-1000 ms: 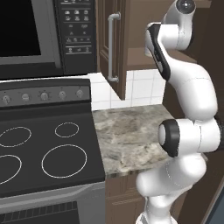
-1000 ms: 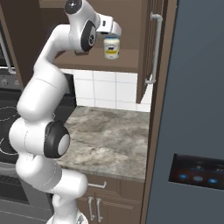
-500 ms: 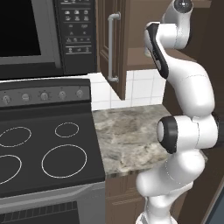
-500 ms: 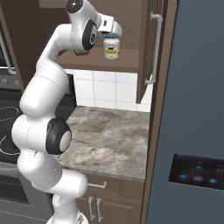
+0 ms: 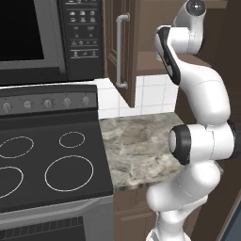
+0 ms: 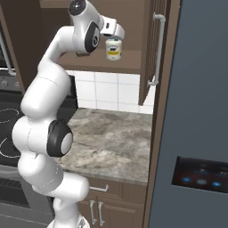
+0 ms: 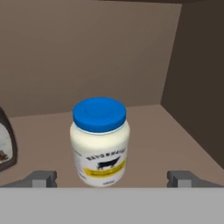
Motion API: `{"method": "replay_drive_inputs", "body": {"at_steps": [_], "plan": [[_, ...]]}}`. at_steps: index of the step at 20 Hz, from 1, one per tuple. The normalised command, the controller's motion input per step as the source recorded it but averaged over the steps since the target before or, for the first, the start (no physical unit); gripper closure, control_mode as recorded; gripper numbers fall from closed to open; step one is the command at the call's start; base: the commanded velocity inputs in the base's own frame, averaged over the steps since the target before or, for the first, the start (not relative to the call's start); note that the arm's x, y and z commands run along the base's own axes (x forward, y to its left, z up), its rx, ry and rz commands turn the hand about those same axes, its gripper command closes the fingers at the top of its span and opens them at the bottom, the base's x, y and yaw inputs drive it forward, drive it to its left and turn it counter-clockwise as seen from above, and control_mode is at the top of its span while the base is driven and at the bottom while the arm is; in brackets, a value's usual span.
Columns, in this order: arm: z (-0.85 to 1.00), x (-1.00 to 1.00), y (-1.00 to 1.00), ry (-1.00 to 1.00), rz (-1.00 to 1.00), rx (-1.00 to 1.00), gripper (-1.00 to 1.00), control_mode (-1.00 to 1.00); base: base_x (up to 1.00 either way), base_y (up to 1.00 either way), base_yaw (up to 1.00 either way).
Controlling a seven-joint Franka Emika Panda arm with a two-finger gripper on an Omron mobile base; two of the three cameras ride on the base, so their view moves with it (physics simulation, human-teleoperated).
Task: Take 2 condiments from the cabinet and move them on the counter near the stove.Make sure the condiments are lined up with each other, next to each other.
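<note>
Gripper (image 7: 112, 180), fingers spread apart and holding nothing, faces into the cabinet (image 6: 129, 67). The white jar (image 7: 99, 141) stands upright directly ahead at 12 o'clock, between the fingertip lines, its long axis vertical. On the cabinet shelf, the dark bottle (image 7: 6, 144) sits at the jar's 9 o'clock, apart from it. The counter (image 6: 111, 142) lies below.

White jar (image 7: 100, 144) with bright blue lid (image 7: 99, 113) and a yellow label band carrying a small black cow; dark brown bottle (image 7: 6, 144) at the left edge; tan-brown cabinet shelf (image 7: 170, 135); grey-beige marbled counter (image 6: 111, 138) with brown veins; black stove (image 5: 42, 164) with white burner rings
</note>
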Motion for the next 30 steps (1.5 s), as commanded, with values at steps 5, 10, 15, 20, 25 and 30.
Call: {"method": "replay_drive_inputs", "body": {"at_steps": [5,10,15,20,25,30], "plan": [[0.00,0.22,0.00,0.00,0.00,0.00,-1.00,-1.00,0.00,0.00,0.00],[0.00,0.30,0.00,0.00,0.00,0.01,-1.00,-1.00,0.00,0.00,0.00],[0.00,0.30,0.00,0.00,0.00,0.01,-1.00,-1.00,0.00,0.00,0.00],[0.00,0.28,0.00,0.00,0.00,0.01,-1.00,-1.00,0.00,0.00,0.00],[0.00,0.27,-0.05,0.00,0.00,0.02,-1.00,-1.00,0.00,0.00,0.00],[0.00,0.24,-0.01,0.00,0.00,0.01,-1.00,-1.00,0.00,0.00,0.00]]}}
